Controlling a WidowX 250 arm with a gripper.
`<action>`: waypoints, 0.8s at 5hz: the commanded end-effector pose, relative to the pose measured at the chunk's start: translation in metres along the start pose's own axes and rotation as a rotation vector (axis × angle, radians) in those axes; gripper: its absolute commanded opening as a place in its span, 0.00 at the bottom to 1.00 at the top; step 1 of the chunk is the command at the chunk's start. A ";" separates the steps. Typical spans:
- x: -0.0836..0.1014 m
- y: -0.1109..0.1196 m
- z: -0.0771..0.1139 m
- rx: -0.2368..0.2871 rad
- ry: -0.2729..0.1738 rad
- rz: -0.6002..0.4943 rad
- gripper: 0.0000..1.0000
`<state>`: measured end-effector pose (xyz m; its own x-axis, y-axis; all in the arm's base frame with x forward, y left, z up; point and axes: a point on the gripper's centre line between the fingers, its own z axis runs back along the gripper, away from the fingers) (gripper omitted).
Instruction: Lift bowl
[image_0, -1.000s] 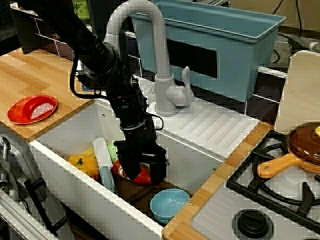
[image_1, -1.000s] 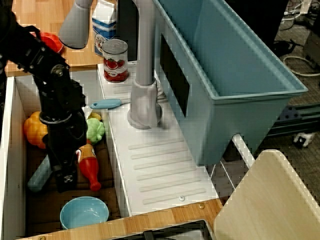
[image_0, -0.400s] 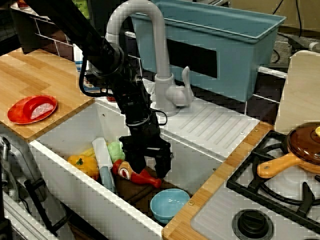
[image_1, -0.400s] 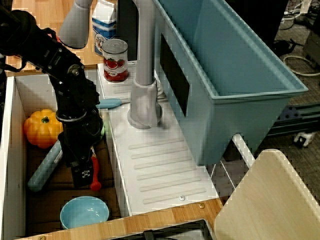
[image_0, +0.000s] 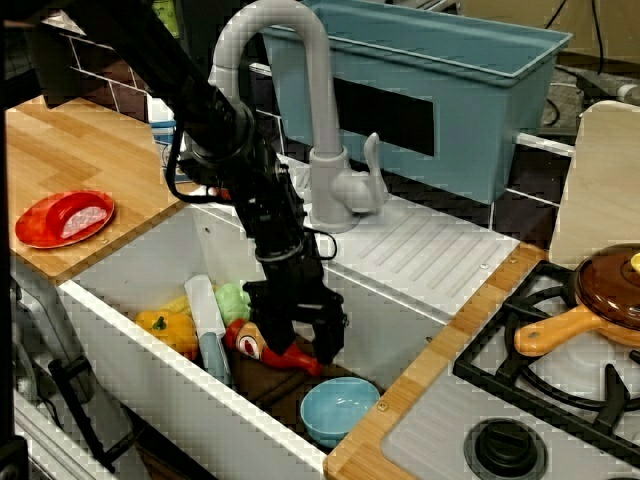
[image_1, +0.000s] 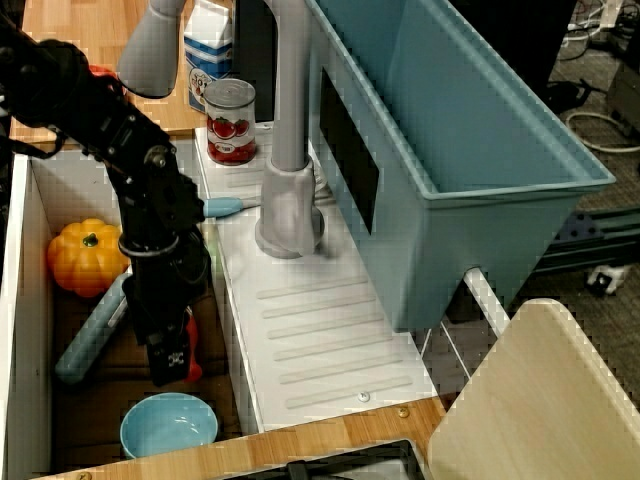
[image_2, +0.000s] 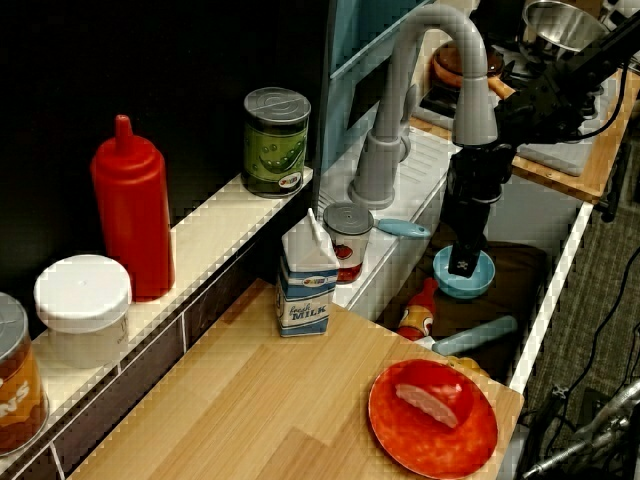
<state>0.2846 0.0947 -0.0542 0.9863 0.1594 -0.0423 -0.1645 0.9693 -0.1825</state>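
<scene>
While the bowl (image_0: 339, 409) sits empty in the sink (image_0: 180, 395), spread fingers (image_0: 271, 343) hover above.

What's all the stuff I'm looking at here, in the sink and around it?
bowl: 1, light blue, sink floor, near corner
toy ketchup bottle: 1, red, lying in sink
pumpkin: 1, orange, in sink
plate: 1, red-orange, wooden counter
milk carton: 1, white and blue, counter
tomato can: 1, red, behind sink
faucet: 1, grey, behind sink
bin: 1, blue, behind drainboard
pan: 1, brown, on stove
claw: 1, black, open, above ketchup bottle
</scene>
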 end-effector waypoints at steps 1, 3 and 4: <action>0.006 0.002 -0.003 -0.008 -0.048 -0.019 1.00; 0.003 0.001 -0.014 -0.015 -0.055 -0.027 1.00; 0.003 0.001 -0.021 -0.036 -0.060 -0.024 1.00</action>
<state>0.2833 0.0868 -0.0813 0.9884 0.1520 -0.0081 -0.1499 0.9629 -0.2244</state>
